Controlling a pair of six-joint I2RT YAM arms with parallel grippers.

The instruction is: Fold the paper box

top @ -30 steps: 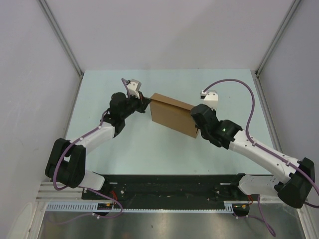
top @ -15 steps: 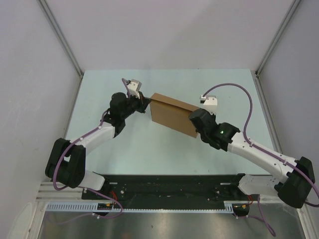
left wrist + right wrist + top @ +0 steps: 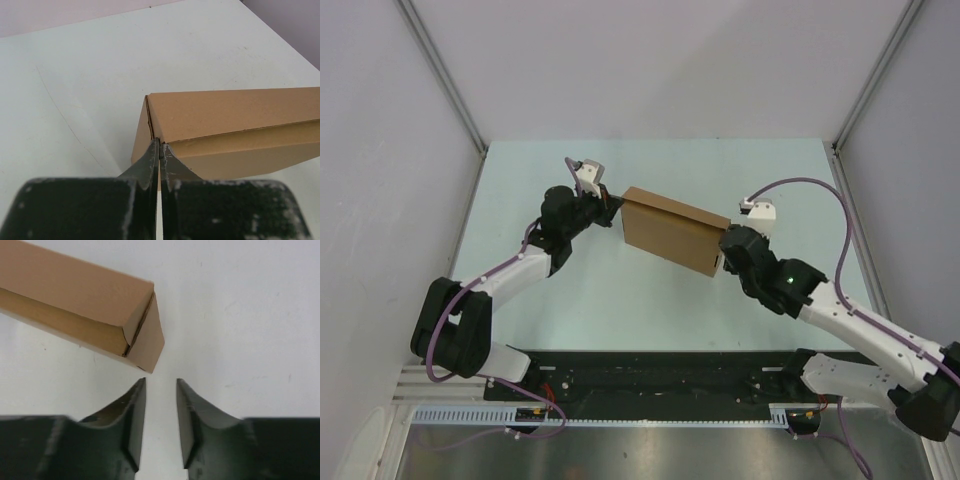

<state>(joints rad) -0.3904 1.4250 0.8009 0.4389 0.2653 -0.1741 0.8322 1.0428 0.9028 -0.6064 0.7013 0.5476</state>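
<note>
The paper box (image 3: 670, 238) is a tall, narrow brown cardboard box with its lid not quite shut, standing slantwise in the middle of the table. My left gripper (image 3: 616, 205) is shut, its tips pressed against the box's left end. In the left wrist view the closed tips (image 3: 160, 143) meet the corner seam of the box (image 3: 235, 125). My right gripper (image 3: 722, 262) stands just off the box's right end. Seen from the right wrist, it (image 3: 161, 382) is open with bare table between the fingers, and the box's corner (image 3: 145, 347) lies just beyond the left fingertip.
The pale green table (image 3: 620, 300) is enclosed by white walls on the left, back and right. A black rail (image 3: 660, 385) with the arm bases runs along the near edge. A purple cable (image 3: 820, 190) loops above the right arm.
My right gripper has opened and drawn back to the right, off the box's right end. The left arm and the box have stayed where they were.
</note>
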